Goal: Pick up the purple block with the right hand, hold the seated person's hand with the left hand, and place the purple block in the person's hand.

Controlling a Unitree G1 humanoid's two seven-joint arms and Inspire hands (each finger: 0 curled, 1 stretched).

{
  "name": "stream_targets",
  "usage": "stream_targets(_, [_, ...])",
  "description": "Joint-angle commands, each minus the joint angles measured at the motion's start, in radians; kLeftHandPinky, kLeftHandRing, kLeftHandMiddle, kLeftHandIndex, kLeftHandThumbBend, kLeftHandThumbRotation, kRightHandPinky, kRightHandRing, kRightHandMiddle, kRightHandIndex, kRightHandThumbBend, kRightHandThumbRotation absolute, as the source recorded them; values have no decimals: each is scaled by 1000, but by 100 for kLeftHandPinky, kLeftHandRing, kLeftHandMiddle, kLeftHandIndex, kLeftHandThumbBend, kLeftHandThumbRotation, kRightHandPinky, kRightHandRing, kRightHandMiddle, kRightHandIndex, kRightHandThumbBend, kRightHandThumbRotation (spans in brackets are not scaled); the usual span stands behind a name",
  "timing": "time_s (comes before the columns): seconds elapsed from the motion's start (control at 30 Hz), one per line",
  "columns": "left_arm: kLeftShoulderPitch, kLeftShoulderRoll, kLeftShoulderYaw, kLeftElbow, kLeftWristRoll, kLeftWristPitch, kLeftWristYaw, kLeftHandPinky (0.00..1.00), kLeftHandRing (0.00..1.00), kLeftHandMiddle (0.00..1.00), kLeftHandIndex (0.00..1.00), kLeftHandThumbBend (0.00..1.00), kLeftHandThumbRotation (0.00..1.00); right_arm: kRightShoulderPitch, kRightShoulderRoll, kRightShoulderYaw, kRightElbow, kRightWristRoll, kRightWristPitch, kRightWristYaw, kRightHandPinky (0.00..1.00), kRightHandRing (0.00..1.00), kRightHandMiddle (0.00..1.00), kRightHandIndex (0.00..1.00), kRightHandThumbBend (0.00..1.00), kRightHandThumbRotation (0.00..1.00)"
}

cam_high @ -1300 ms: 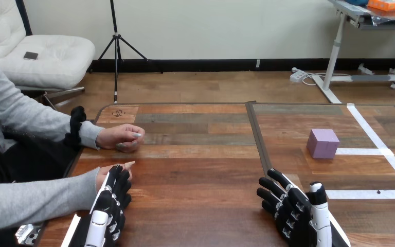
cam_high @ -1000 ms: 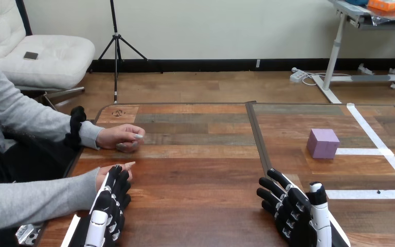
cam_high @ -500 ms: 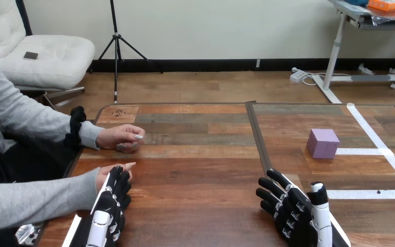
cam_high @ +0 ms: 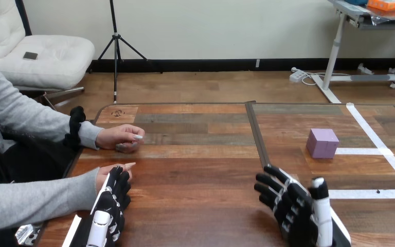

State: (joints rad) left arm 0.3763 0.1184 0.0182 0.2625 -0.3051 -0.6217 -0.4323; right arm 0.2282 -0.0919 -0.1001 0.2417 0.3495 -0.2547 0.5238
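purple block [cam_high: 323,142] lies well beyond the right hand [cam_high: 297,210], fingers spread, empty.

Test lab setup: wood table [cam_high: 195,175], white tape [cam_high: 375,136] marking a zone at 3 o'clock, person [cam_high: 25,118] seated at 9.

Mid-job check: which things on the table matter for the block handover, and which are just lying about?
Part of the job:
purple block, alone on the right of the table
right hand, open, short of the block
left hand, over the person's nearer hand

Just there:
the person's farther hand, resting on the table
white tape lines
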Motion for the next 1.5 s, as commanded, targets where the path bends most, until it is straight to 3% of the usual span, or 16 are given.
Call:
stream_targets(0.0, [-40,-19,7,-30,-1,-28,-5,100,100,100,100,57,100,-168,-15,-24,-31,-9,-34,-29,90,87,86,86,85,100])
stream_targets(0.37, [-34,-10,7,-40,27,-18,15,100,100,100,100,62,100,-292,-47,-39,-7,-14,-13,-56,86,85,85,87,89,100])
stream_targets(0.77, [-38,-14,8,-23,21,-42,7,100,99,99,100,65,100,-491,-84,-72,172,-38,-85,-62,88,88,86,87,93,98])
stream_targets(1.17, [-34,-12,11,-25,17,-43,9,100,96,97,99,64,100,-663,-146,-61,338,-168,-174,-157,83,88,87,87,91,100])
stream_targets(1.47, [-37,-10,8,-13,8,-46,-8,100,98,99,100,60,100,-795,-187,-45,472,-262,-194,-244,80,87,86,87,92,100])
